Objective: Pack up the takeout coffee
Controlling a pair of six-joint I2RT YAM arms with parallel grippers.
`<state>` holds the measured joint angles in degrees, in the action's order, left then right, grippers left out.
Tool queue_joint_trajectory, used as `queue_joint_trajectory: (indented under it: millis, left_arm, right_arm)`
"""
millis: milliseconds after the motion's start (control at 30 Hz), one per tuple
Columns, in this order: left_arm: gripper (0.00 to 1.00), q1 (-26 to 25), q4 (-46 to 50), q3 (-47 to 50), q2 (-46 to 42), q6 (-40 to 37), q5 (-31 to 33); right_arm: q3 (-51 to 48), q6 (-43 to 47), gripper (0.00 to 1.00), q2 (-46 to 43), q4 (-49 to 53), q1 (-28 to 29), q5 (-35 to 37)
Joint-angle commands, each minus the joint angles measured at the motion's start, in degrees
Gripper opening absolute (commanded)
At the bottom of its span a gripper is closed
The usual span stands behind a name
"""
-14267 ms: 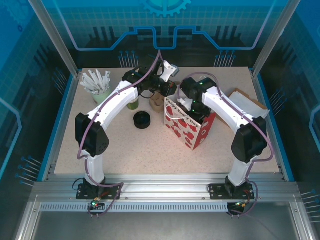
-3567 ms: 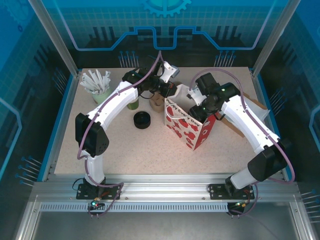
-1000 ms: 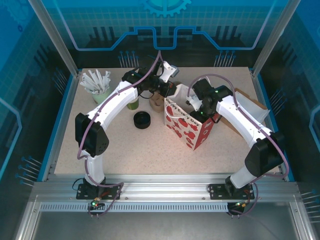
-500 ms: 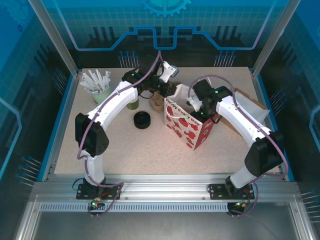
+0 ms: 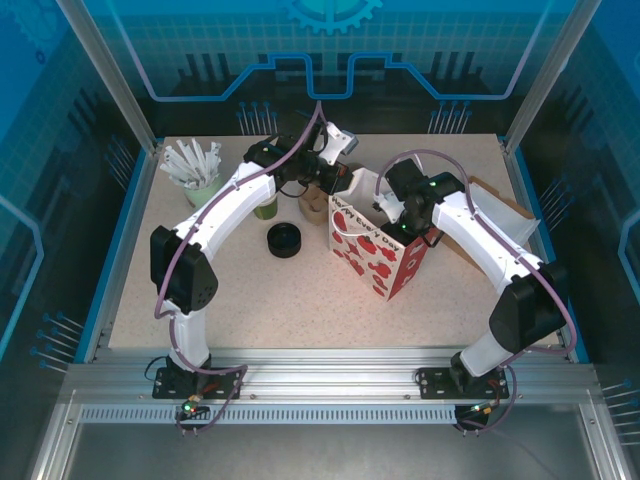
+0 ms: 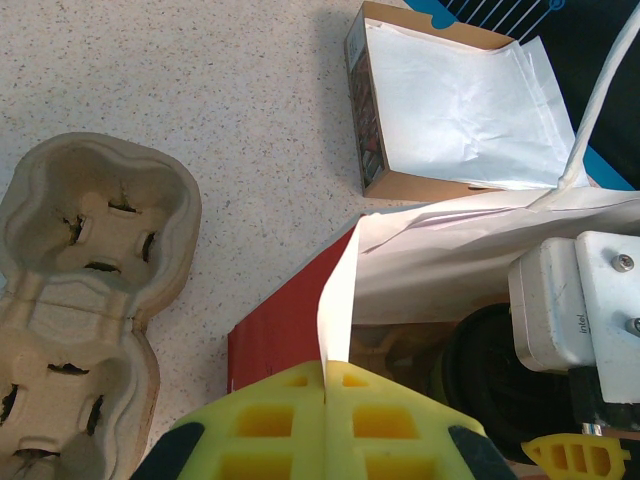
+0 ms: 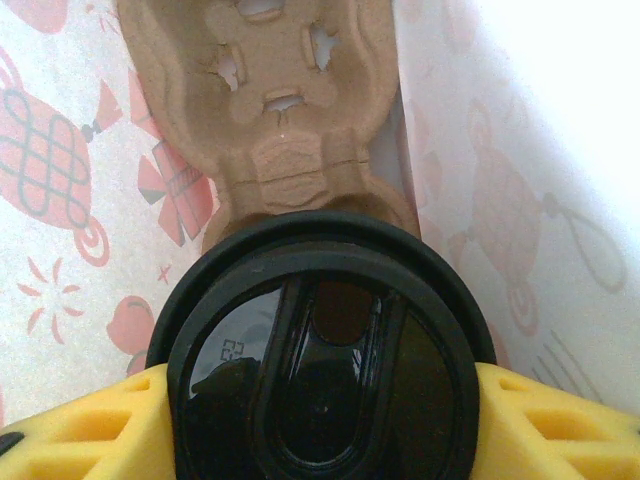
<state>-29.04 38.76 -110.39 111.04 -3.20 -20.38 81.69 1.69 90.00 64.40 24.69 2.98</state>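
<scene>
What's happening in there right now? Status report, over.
Left gripper shut on bag. Right gripper holds takeout coffee inside bag, over cup carrier. Nothing blocking.

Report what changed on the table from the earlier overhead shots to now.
The right arm shifted but stayed over the gift bag; the right claw now sits in its mouth, gripping the lidded coffee cup above the pulp cup carrier inside. The left claw stayed shut on the bag's rim; the stack of black lids stayed put.
</scene>
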Motion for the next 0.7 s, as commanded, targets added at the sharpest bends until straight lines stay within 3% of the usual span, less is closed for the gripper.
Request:
queue_joint_trajectory:
  millis: [0,667]
  left_arm:
    - [0.00,0.45,3.69,1.14,0.12,-1.19,0.87]
    - [0.00,0.48,3.61,1.05,0.23,-1.23,0.78]
  right_arm:
    - [0.12,0.07,0.35,0.10,0.46,-1.00,0.44]
    - [0.55,0.21,0.35,-0.07,0.97,-0.96,0.79]
